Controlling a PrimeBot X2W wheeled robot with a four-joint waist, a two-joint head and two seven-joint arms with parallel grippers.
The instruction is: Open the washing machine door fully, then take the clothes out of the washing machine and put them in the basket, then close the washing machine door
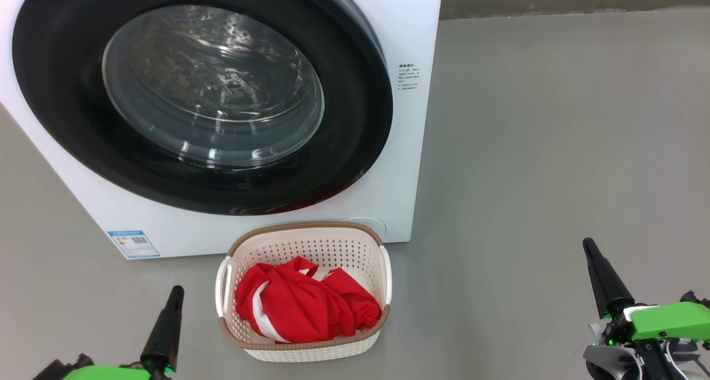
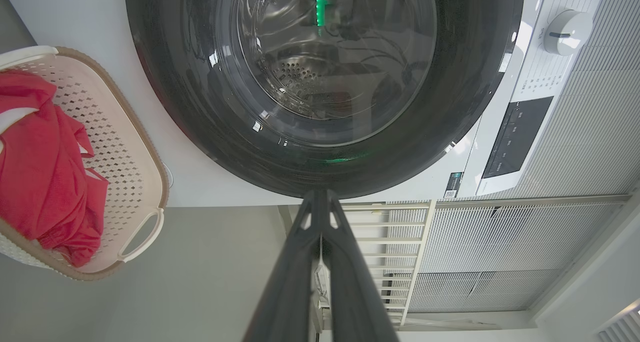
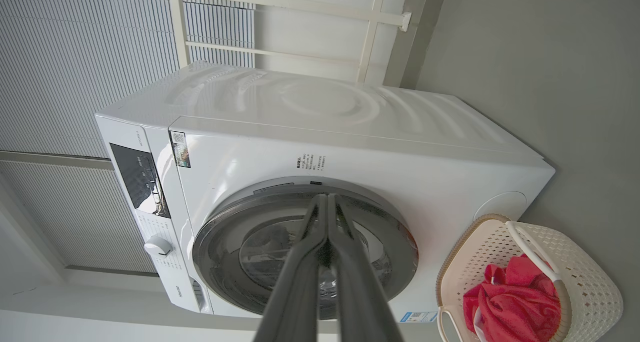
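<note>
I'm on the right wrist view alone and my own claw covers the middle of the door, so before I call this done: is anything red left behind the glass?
Observer: Looking through the door in the head view, I see the steel drum wall and no red fabric.
Operator: Where is the left claw?
Observer: The left claw is shut. It is low and to the left of the basket, not touching it.
Operator: My picture cuts off part of the basket. Is anything hanging out?
Observer: No, the clothes lie inside the rim all the way round.
</note>
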